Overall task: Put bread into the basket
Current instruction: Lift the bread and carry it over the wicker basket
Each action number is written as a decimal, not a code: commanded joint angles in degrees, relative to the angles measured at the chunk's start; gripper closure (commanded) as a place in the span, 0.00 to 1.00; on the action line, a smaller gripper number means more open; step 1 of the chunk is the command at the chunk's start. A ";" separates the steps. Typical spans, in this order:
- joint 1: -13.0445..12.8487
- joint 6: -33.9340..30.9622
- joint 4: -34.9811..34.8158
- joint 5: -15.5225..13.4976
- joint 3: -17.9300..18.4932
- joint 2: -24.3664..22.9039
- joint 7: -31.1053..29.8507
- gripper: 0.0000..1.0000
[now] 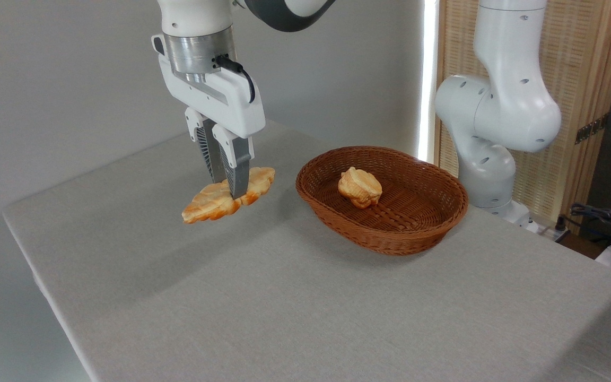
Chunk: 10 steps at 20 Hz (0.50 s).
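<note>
— Where do we have the bread (215,204)?

— We're holding it in the air above the grey table (295,313), left of the basket (390,236) and apart from it. Our gripper (227,188) points down, its fingers (239,170) closed across the loaf's middle, so both pointed ends stick out, the left one drooping lower.

— And the basket?

— It sits on the table right of centre, beside another arm's white base (488,175). A small round bun (359,187) lies inside it.
</note>
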 commanded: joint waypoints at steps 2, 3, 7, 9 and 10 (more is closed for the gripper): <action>0.05 -3.44 -1.10 -0.34 0.49 -3.18 3.26 0.55; 0.05 -4.24 -2.06 -0.34 0.84 -4.76 4.84 0.55; 0.14 -4.60 -8.91 -0.34 1.20 -12.14 8.89 0.52; 0.14 -4.95 -11.90 -0.34 1.20 -14.87 10.12 0.52; 0.14 -5.39 -13.14 -0.34 1.20 -15.93 10.65 0.52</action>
